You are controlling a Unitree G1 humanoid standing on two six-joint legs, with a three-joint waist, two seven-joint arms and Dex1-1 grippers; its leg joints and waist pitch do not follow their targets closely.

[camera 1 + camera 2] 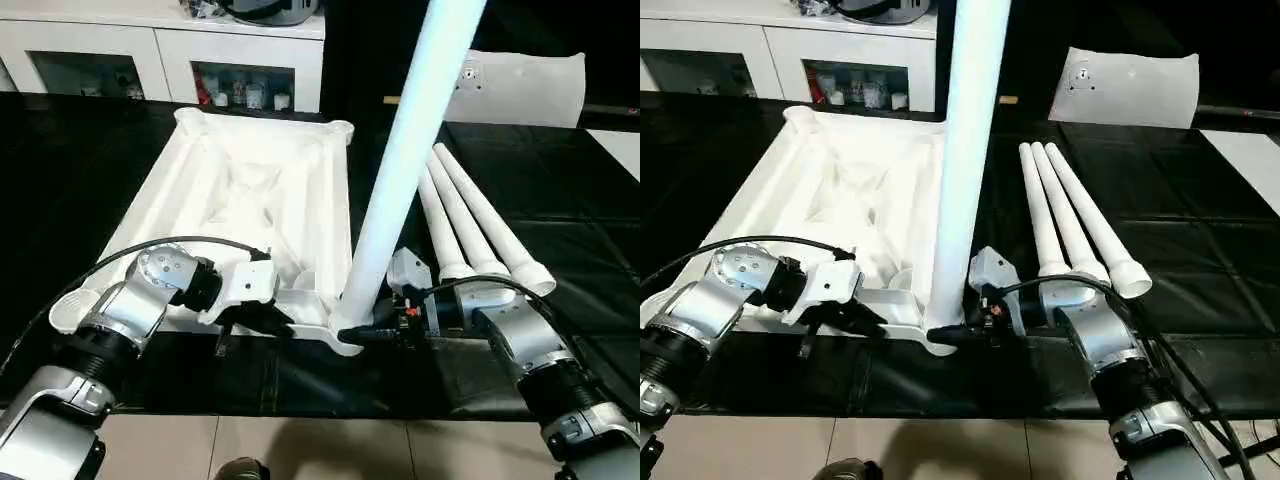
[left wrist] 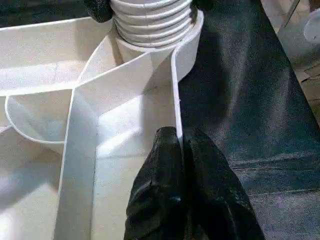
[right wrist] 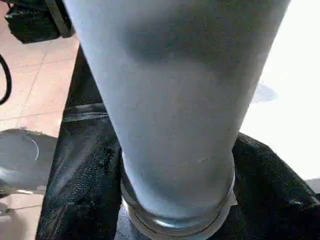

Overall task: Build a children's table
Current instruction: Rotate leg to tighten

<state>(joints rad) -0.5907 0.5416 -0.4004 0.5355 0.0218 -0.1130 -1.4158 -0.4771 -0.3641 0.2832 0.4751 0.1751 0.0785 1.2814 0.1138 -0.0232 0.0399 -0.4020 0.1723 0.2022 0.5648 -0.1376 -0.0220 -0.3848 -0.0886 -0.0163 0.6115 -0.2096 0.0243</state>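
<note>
Your black-covered table [image 1: 560,200] meets tan floor tiles [image 1: 300,445] at its near edge; white cabinets [image 1: 160,50] behind. Left gripper [image 2: 180,150] pinches the tabletop's rim [image 2: 176,95]; right gripper [image 1: 385,335], apparently part-open, flanks the upright leg [image 1: 400,170].

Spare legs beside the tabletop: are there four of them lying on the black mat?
No. Three spare legs lie side by side on the black mat; another leg stands upright in the tabletop's corner.
</note>
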